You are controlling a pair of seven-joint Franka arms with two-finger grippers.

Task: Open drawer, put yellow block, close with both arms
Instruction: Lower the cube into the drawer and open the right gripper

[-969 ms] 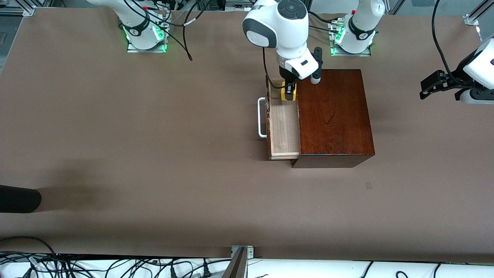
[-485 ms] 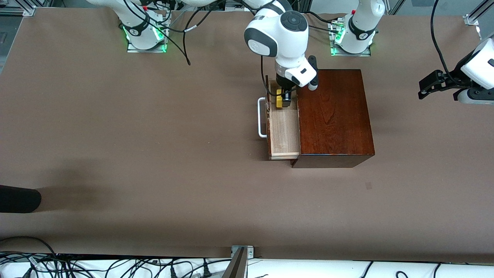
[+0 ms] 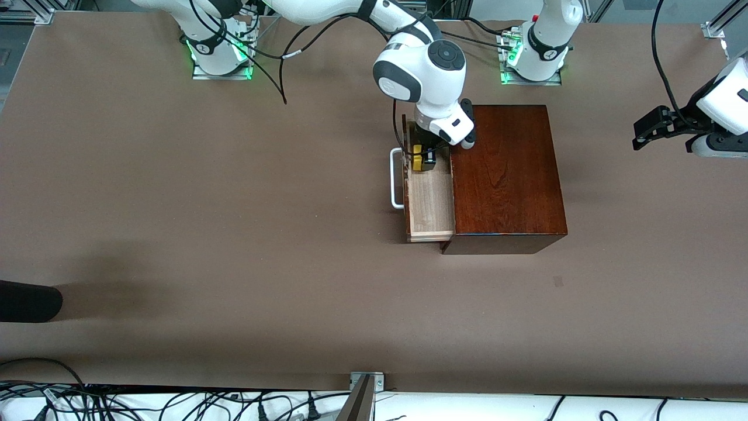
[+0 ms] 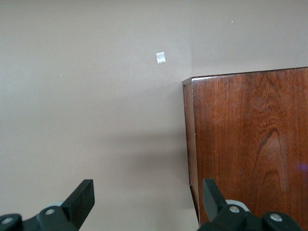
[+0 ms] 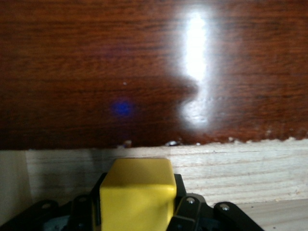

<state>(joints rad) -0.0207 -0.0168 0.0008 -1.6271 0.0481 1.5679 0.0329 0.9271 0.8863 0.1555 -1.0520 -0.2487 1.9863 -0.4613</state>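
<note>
The drawer (image 3: 431, 202) is pulled out of the dark mahogany box (image 3: 505, 175) toward the right arm's end, its white bar handle (image 3: 396, 178) outward. My right gripper (image 3: 423, 159) is shut on the yellow block (image 3: 417, 158) and holds it low inside the drawer's tray, at the end farthest from the front camera. In the right wrist view the block (image 5: 137, 195) sits between the black fingers (image 5: 190, 207), with pale tray wood and the dark box ahead. My left gripper (image 3: 643, 131) is open and waits above the table at the left arm's end; its wrist view shows the box's corner (image 4: 240, 144).
A small pale square mark (image 4: 160, 57) lies on the brown table near the box. A dark rounded object (image 3: 29, 301) pokes in at the table's edge at the right arm's end. Cables run along the front edge.
My right gripper has lowered with the yellow block into the drawer and shifted toward the drawer's front. The left arm has barely moved.
</note>
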